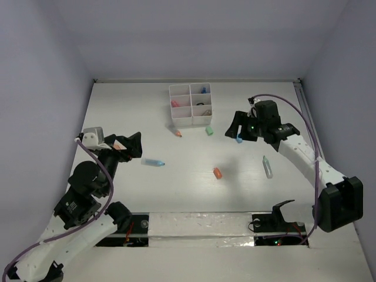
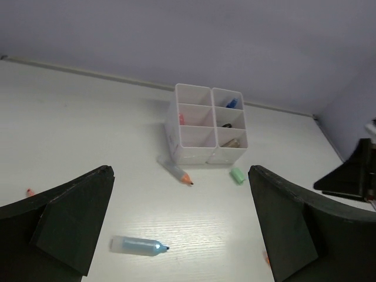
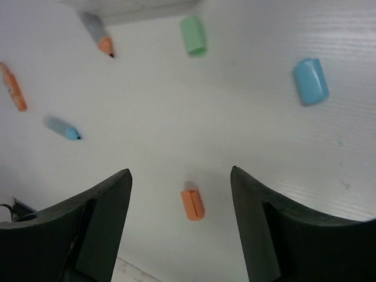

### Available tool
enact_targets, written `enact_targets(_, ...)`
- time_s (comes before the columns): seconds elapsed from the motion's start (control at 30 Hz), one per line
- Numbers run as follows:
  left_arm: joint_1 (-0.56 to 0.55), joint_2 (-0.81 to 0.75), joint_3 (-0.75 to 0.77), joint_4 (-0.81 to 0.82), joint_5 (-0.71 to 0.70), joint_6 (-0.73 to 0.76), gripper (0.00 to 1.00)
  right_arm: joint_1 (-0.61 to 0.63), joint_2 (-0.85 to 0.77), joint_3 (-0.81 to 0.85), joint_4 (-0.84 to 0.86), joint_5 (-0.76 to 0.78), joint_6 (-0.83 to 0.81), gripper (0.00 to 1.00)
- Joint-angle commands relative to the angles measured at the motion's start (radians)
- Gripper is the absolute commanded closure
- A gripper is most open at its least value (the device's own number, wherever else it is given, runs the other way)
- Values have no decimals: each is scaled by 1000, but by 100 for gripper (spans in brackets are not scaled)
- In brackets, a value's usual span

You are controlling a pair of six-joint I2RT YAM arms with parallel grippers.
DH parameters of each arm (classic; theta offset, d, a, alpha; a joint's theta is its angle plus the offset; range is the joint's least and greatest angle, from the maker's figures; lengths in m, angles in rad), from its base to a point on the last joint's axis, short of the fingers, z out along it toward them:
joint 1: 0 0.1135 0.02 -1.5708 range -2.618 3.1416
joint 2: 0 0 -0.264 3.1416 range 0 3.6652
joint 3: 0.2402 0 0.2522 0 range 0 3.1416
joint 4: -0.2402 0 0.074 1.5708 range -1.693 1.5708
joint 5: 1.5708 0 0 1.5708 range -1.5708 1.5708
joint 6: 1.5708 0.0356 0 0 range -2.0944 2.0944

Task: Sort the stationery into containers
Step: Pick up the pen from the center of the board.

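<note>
The white six-compartment organiser stands at the back centre and also shows in the left wrist view. It holds a pink item, a blue-capped item and dark items. On the table lie a light-blue marker, an orange-tipped grey marker, a green bit, a blue bit, an orange bit and a pale-green marker. My left gripper is open and empty, left of the light-blue marker. My right gripper is open and empty, raised over the blue bit.
A thin orange item lies by the left gripper. White walls close the table at the back and sides. The right arm's fingers show at the right edge of the left wrist view. The arm bases sit at the near edge.
</note>
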Motion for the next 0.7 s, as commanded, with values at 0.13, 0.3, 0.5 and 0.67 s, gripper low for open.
enact_targets(0.13,6,164,98,-203,-244,-201,1,156,-64,24,160,-35,-79,73)
enact_targets(0.3,60,371,104,-249,-229,-366,1,253,-20,-41,288,-79,-110,84)
enact_targets(0.5,295,482,-20,-139,50,-424,1,262,-78,-139,399,-153,-106,81)
enact_targets(0.67,479,510,-176,-59,136,-511,27,282,-142,-211,437,-200,-81,79)
